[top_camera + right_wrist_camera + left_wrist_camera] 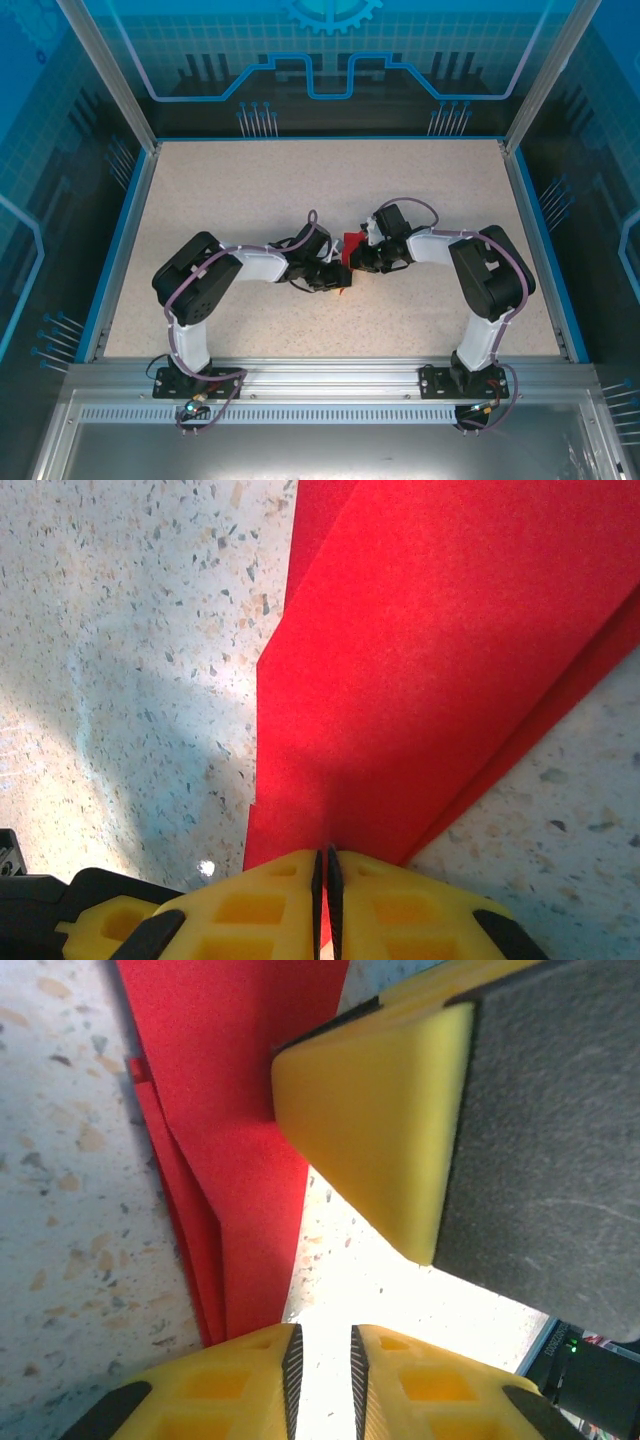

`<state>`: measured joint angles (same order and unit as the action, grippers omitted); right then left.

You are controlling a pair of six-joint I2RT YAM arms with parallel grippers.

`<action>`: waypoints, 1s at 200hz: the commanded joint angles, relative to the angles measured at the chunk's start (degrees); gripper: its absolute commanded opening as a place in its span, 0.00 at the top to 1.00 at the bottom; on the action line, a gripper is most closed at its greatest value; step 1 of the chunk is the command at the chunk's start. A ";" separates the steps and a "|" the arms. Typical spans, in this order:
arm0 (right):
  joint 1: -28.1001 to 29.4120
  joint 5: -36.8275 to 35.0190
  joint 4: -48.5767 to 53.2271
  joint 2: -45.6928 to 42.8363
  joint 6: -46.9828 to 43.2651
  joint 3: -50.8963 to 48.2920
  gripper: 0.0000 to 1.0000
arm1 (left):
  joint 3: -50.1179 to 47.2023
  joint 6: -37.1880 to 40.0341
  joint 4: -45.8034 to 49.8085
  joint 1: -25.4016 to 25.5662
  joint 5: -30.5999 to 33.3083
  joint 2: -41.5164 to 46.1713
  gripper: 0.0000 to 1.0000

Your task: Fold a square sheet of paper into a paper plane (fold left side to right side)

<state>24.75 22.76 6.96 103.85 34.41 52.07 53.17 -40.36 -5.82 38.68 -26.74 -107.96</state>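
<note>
Speckled surface (pixel 120 630), folded paper (pixel 420 660); right hand (pixel 322 880) clamps its edge, left hand (pixel 320 1360) a slit open and empty. I should press the crease (pixel 220 1260) flat, slowly.

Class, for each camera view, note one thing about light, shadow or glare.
Top external: soft, even light on the table, no hard shadows. Left wrist: the table is blown out to white right of the red paper. Right wrist: a soft bluish shadow lies on the table left of the paper, with a small glint low down.
</note>
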 commanded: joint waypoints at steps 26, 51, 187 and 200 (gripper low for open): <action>0.61 -0.86 5.25 0.70 -1.19 0.12 0.86 | -4.03 0.19 1.74 -0.44 1.48 0.35 0.78; 0.59 -0.85 5.93 1.28 -1.39 0.81 0.86 | -5.92 0.71 1.43 -0.27 0.07 1.58 0.81; 0.32 -0.72 7.01 2.79 -1.50 1.89 0.86 | -11.50 7.88 5.46 1.38 -6.04 9.00 0.86; 0.38 -0.62 6.93 2.85 -1.52 1.84 0.86 | -11.12 7.63 5.56 0.99 -6.22 10.73 0.86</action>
<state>25.10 24.71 11.79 104.60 33.76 53.74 42.89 -34.59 -5.61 39.48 -30.04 -100.66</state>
